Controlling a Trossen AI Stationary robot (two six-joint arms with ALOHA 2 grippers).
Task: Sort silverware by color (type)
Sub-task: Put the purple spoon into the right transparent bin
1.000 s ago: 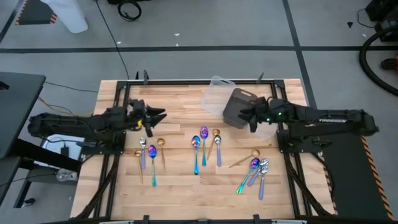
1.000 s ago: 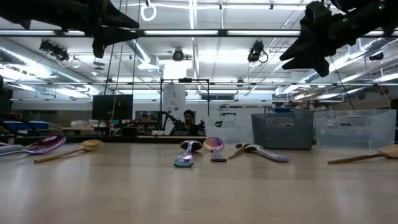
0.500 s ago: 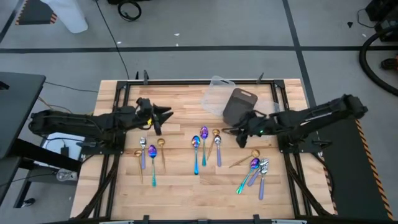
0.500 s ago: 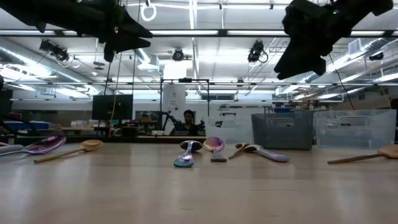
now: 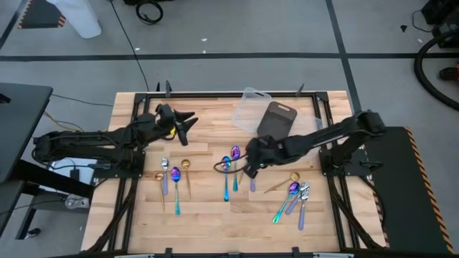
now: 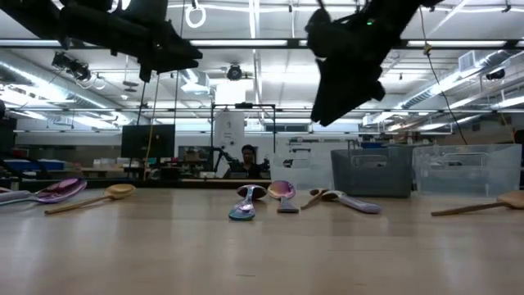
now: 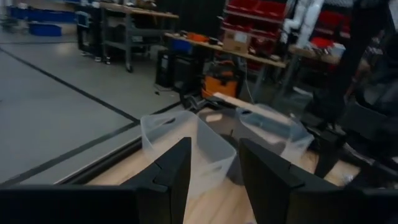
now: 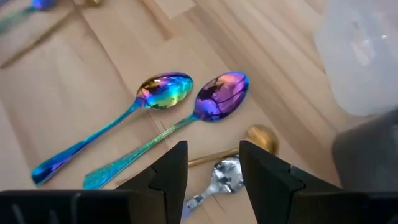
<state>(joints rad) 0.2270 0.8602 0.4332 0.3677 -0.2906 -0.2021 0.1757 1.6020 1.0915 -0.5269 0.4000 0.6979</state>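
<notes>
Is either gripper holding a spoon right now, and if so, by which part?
No. The right gripper hangs open above the middle spoons, and the left gripper is open and empty too.

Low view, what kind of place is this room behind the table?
Probably a robotics lab or workshop: long ceiling strip lights, workbenches with a person seated at one, and a wooden table in a metal frame carrying two arms.

Wooden table [image 5: 208, 215], scattered spoons [image 5: 235, 166], clear trays [image 5: 248, 109], dark bin [image 5: 275, 120]

No legible text, label, brand, number or sign anywhere in view.
</notes>
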